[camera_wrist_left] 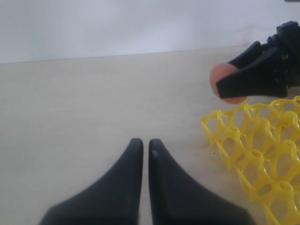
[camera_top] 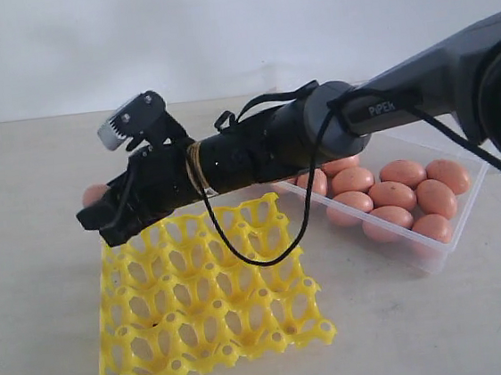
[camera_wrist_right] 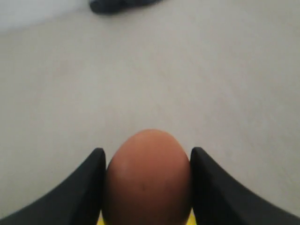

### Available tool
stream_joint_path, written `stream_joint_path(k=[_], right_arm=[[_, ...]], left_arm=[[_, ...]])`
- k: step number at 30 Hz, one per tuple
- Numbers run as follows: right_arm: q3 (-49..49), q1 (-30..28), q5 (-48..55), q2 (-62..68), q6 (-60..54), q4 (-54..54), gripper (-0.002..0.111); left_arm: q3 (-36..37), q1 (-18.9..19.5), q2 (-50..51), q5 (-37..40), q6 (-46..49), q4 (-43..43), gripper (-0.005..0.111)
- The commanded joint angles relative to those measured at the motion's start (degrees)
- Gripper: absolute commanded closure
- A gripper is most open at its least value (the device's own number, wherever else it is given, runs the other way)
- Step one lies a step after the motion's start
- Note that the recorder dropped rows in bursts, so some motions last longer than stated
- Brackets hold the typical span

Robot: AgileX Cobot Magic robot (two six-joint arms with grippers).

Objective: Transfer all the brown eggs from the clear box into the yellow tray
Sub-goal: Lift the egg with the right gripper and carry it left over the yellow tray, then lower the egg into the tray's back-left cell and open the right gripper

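the yellow tray (camera_top: 210,292) lies nearest, flat on the desk (camera_top: 44,352) toward its near edge and a little left of the middle, its open-work cups and peaks facing up. above the tray's far left corner hangs the right gripper (camera_top: 99,214), on an arm that reaches in low from the right edge of the desk across the tray's far side. its two black fingers (camera_wrist_right: 79,187) are clamped on one brown egg (camera_top: 93,194), pressing it from both sides, with the rounded end poking out past the fingertips. the egg is off the tray, held in the air just over that corner, and a sliver of yellow shows under it in the right wrist view.

farther back and to the right stands the clear box (camera_top: 456,220), near the desk's far right corner and set apart from the tray. the other brown eggs (camera_top: 393,196) lie in it close together, touching one another; about ten show, and the arm hides the box's left end.

the left gripper (camera_wrist_left: 145,143) is outside the exterior view. in its own view it hovers over bare desk off the tray's left side, its fingers drawn together with only a thin slit between them and nothing in them.
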Motion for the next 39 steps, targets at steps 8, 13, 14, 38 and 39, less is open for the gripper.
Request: stream_joint_path(k=[8,13,14,38,39], right_arm=[[-0.3,3.8,10.8,-0.1,-1.4,-1.6,0.108],[-0.3,3.8,10.9,-0.1,-1.0,-1.6,0.108],[-0.3,3.8,11.2,-0.1,-1.0,-1.6,0.108],[-0.2,3.8,18.4,-4.2,5.9,-2.1,0.108],[-0.2,3.8,18.1,-4.1,5.9,-2.2,0.108]], left_arm=[[0.2,-0.2,-0.2,-0.2,0.1,0.1,0.103],[0.2,-0.2,-0.2,-0.2,0.1,0.1,0.103],[0.2,-0.2,-0.2,-0.2,0.1,0.1,0.103],[0.2,-0.2,-0.2,-0.2,0.1,0.1,0.103],[0.2,-0.2,-0.2,-0.2,0.1,0.1,0.103]])
